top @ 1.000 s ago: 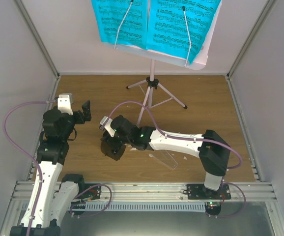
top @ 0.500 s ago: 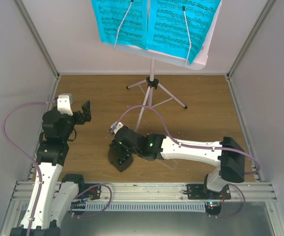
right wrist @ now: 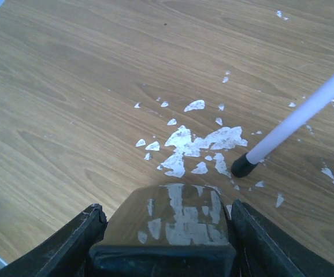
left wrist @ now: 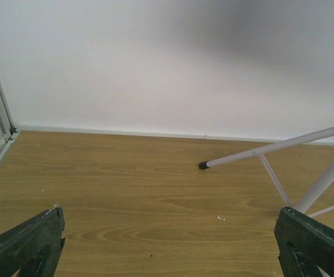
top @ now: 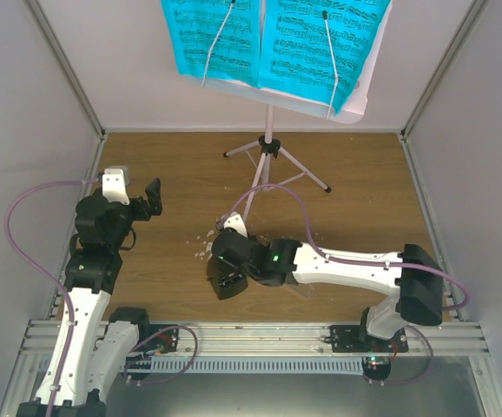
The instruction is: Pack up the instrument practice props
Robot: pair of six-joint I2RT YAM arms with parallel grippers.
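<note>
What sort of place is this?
Likely a robot test booth: plain white walls box in a wood-grain tabletop, left arm and right arm mount on a metal rail, with a music stand holding blue sheets.

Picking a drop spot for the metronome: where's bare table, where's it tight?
Bare: back-left, between the left gripper and the tripod; also the back-right corner beyond the tripod. Crowded: centre, where the right gripper holds the metronome by the scraps.

Bright, even light everywhere. A soft grey shadow darkens the white wall (left wrist: 259, 52) at the upper right of the left wrist view. The shiny metronome (right wrist: 167, 222) looks slightly blurry, maybe too close.
</note>
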